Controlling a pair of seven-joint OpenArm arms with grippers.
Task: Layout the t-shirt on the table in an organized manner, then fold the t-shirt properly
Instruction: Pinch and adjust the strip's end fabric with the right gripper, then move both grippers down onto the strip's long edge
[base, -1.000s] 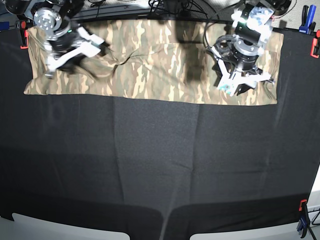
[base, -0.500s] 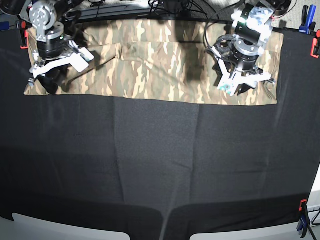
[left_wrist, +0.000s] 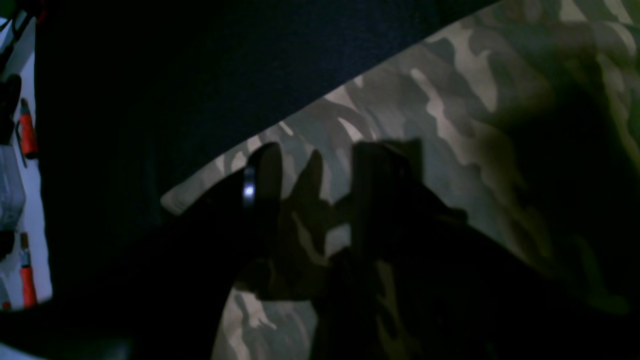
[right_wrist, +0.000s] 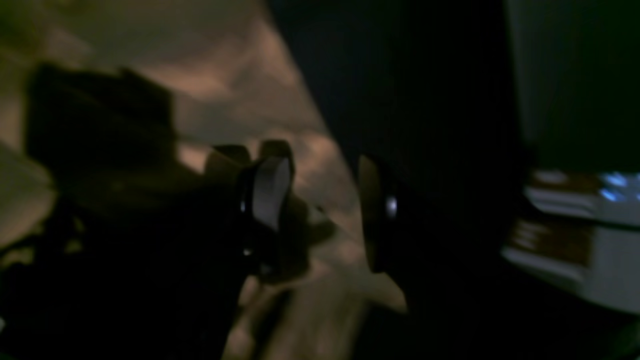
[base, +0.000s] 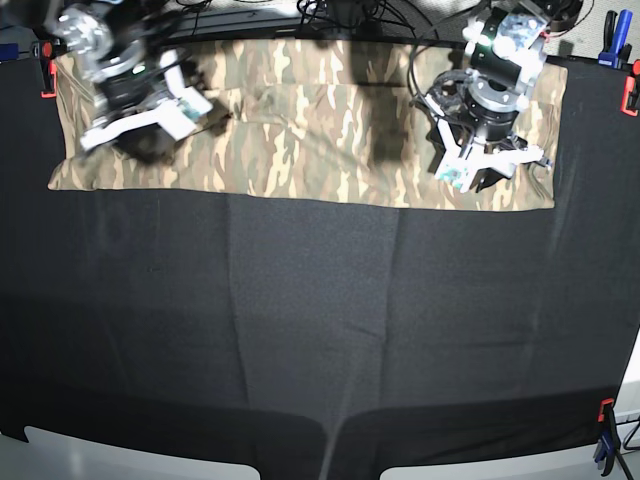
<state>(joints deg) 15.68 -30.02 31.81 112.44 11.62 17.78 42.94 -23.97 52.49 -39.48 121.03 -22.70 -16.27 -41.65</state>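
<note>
The t-shirt (base: 300, 130) wears a camouflage pattern of tan, olive-green and cream blotches, the table (base: 320, 330) beneath it is covered in matte black cloth, and the clamps at its edges are red (base: 629, 95) and blue (base: 608, 45).

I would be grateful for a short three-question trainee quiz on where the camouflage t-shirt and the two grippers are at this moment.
1. True or false: the t-shirt lies as a wide band along the far edge of the table.
2. Multiple choice: the left gripper is over which part of the t-shirt in the base view? A) its left end B) its middle C) its right end
3. Fill in: the clamp at the table's right edge beside the t-shirt is ____ in colour.

Key: 1 true; 2 C; 3 red. The right gripper is over the t-shirt's opposite end.
</note>
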